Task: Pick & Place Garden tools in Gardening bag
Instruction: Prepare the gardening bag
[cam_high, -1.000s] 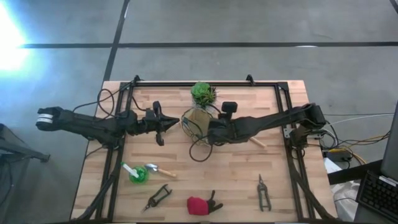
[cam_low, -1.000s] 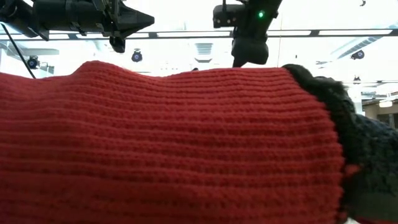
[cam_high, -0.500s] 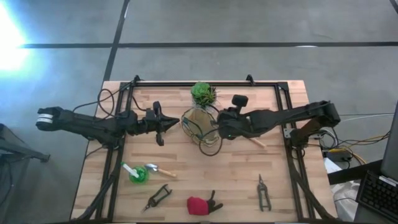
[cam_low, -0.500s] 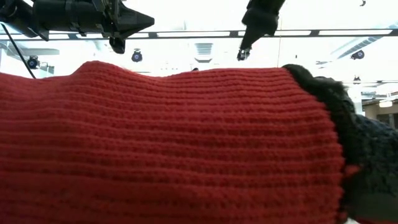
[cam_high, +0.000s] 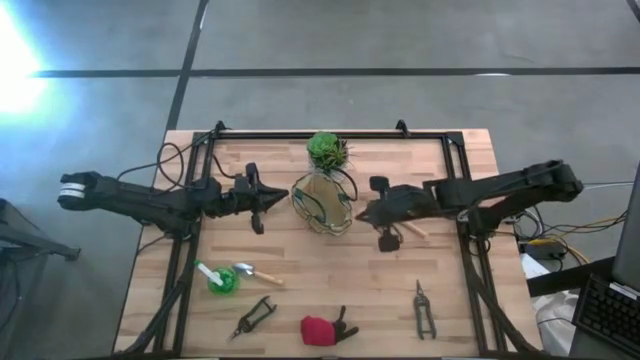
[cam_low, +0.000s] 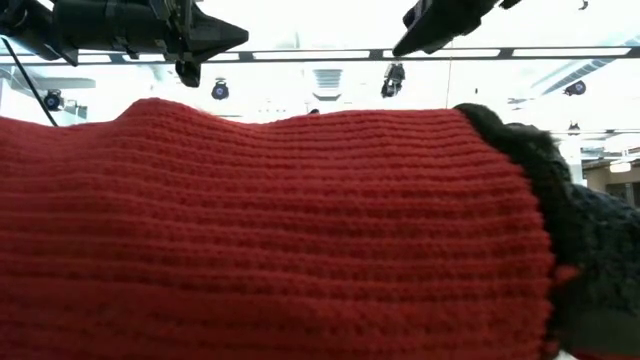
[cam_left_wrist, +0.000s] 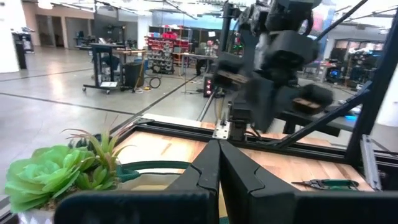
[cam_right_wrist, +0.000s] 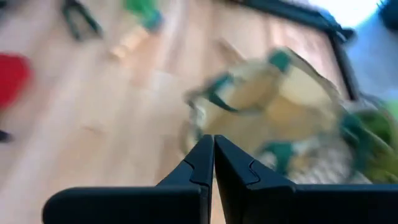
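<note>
**Both grippers closed and empty, bag between them**

You have the right gripper (cam_high: 362, 214) just to the right of the gardening bag (cam_high: 322, 203), its 2 fingers (cam_right_wrist: 200, 163) pressed together with nothing between them. From its wrist camera you see the bag ahead, blurred, with its dark green trim showing. A wooden handle (cam_high: 412, 228) lies on the table (cam_high: 450, 300) under the right arm; you cannot tell from above which tool it belongs to.

Your left gripper (cam_high: 283, 200) sits just to the left of the bag, also clamped tight on nothing, fingers (cam_left_wrist: 208, 167) meeting in a point. Its wrist camera looks across the bag's green strap to the other arm, with the plant (cam_left_wrist: 59, 174) at the side.

The bag stands near the middle of the table toward the back, touching or just beside the potted plant behind it.

Along the front of the table you have the remaining tools: the green-and-white tool (cam_high: 216, 277) beside the trowel (cam_high: 254, 272), 1 pruner (cam_high: 254, 316), the red-and-black item (cam_high: 326, 329), and a second pruner (cam_high: 424, 308) to the right. The red item fills nearly all of the low camera.
</note>
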